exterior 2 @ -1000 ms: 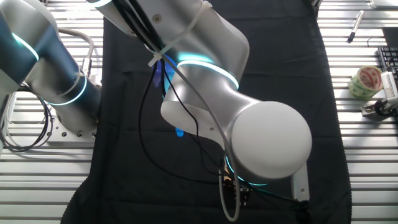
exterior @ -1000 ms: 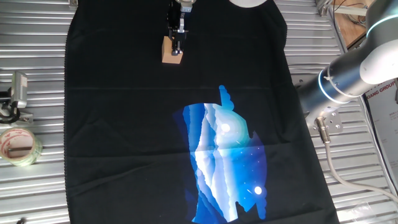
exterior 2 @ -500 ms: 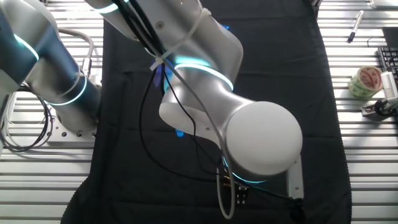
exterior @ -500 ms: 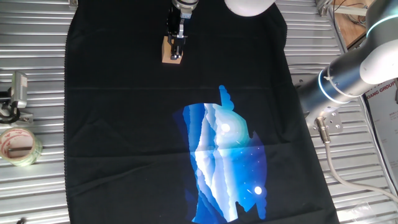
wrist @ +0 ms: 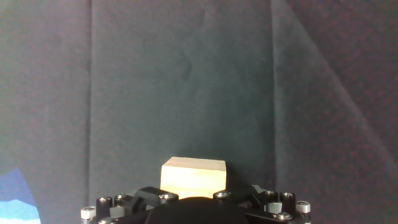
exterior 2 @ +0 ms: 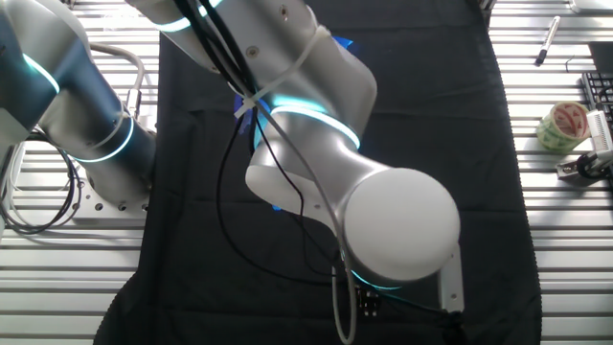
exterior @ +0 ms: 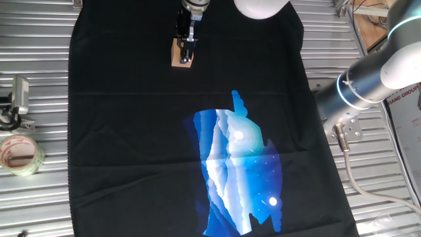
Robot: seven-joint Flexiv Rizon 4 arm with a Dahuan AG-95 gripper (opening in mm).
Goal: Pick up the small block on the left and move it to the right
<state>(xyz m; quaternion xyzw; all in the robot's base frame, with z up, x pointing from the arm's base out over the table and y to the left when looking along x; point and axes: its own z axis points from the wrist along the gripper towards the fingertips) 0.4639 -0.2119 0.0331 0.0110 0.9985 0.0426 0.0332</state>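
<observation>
Both fixed views are evenly and brightly lit from overhead, with sharp focus and no motion blur. The metal worktop shows soft sheen along its ribs, and the arm's white shell carries broad glare. The black cloth swallows shadows. The hand view is dimmer and grainy; beyond the hand the cloth looks grey and washed out, its folds lit faintly, while the block is bright on top.

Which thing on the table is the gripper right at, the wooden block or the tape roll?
The small block: a tan wooden cube on the black cloth, directly at the gripper. The clear tape roll lies off the cloth, far away.
</observation>
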